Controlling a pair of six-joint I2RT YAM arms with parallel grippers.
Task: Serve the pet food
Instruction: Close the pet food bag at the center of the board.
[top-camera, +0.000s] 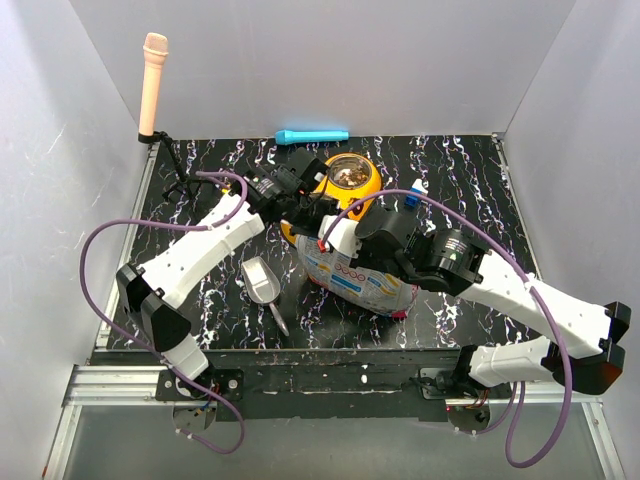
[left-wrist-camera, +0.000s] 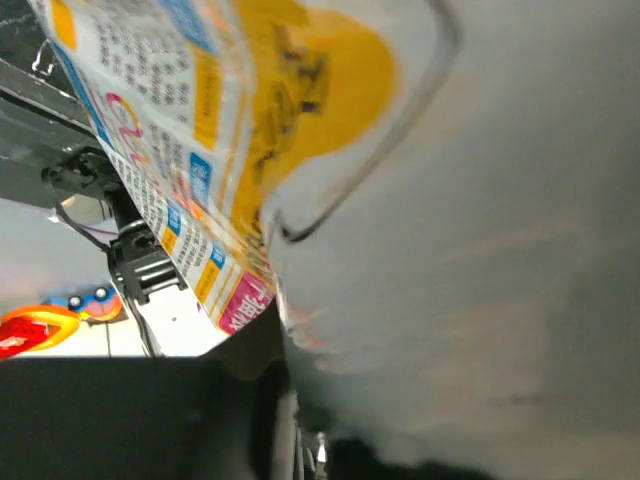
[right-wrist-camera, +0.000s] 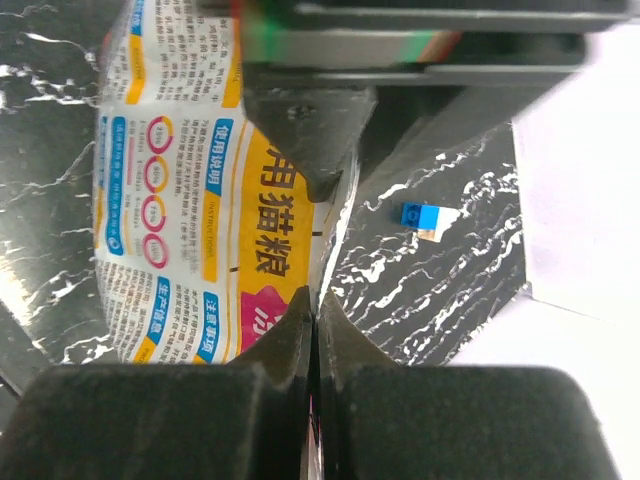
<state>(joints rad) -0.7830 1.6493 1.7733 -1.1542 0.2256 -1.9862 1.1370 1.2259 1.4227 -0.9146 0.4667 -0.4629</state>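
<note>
The pet food (top-camera: 348, 174) shows as brown kibble in the far cup of the yellow double bowl (top-camera: 368, 187). The near cup is hidden by the grippers. The white-blue-pink foil bag (top-camera: 357, 279) lies in front of the bowl with its top raised towards it. My right gripper (right-wrist-camera: 315, 318) is shut on the bag's edge (right-wrist-camera: 180, 200); in the top view it (top-camera: 335, 237) sits at the bag's top. My left gripper (top-camera: 292, 200) is at the bag's top left corner. Its view is filled by the blurred bag (left-wrist-camera: 190, 130), whose edge runs down between its dark fingers (left-wrist-camera: 215, 420).
A grey scoop (top-camera: 262, 281) lies on the black marbled mat left of the bag. A blue cylinder (top-camera: 312, 135) lies at the back edge. A pink microphone-like object (top-camera: 153, 80) stands at the back left. A small blue block (right-wrist-camera: 418, 214) lies right of the bowl. White walls enclose the space.
</note>
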